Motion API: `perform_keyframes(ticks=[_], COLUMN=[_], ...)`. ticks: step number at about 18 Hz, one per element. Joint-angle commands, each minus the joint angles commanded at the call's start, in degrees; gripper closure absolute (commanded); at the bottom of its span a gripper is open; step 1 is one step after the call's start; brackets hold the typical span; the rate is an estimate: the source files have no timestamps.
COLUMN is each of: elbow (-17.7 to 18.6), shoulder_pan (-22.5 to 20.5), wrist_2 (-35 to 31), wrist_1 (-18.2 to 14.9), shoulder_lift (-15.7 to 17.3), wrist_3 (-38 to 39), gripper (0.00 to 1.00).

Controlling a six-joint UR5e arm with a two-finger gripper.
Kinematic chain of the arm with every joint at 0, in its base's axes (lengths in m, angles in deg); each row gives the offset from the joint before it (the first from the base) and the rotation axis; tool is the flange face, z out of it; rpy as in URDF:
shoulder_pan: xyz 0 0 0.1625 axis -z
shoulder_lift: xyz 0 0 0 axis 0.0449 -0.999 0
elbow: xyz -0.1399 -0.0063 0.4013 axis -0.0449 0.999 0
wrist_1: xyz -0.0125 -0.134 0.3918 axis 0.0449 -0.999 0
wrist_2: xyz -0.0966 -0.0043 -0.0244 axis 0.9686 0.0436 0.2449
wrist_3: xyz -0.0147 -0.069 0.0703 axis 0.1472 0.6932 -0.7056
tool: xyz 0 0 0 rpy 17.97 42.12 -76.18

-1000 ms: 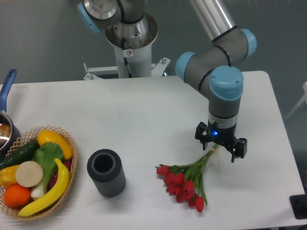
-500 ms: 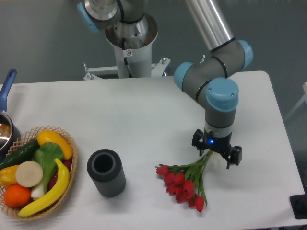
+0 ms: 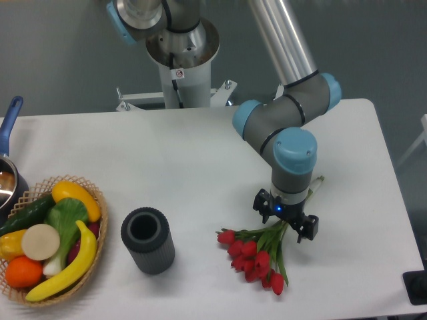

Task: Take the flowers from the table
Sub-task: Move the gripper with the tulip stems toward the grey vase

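Observation:
The flowers (image 3: 257, 257), a bunch of red tulips with green leaves, lie flat on the white table (image 3: 200, 160) at the front right. Their green stems run up and to the right, and the stem ends (image 3: 315, 183) show beyond the arm. My gripper (image 3: 284, 221) points straight down over the stems just above the leaves. Its two dark fingers stand apart, one on each side of the stems, so it is open. Whether the fingertips touch the table I cannot tell.
A dark ribbed cylindrical vase (image 3: 147, 240) stands left of the flowers. A wicker basket (image 3: 93, 200) of fruit and vegetables sits at the front left, with a blue-handled pot (image 3: 8, 143) behind it. The robot's base (image 3: 180, 53) rises behind the table.
The gripper has come down toward the stems and moved left, closer to the leaves, uncovering the stem ends. The flowers have not moved.

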Motion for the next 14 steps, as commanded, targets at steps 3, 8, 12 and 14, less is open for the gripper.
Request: perform_keyframes(ticks=[3, 8, 12, 14], elbow=[0.0, 0.0, -0.9, -0.9], shoulder_pan=[0.1, 0.1, 0.2, 0.2], wrist_2=[0.0, 0.1, 0.0, -0.1], wrist_1=[-0.2, -0.2, -0.2, -0.2], shoulder_lift=[0.1, 0.5, 0.7, 0.9], wrist_3=[0.4, 1.7, 6.3, 6.3], gripper=[0.62, 1.00, 1.00, 1.00])
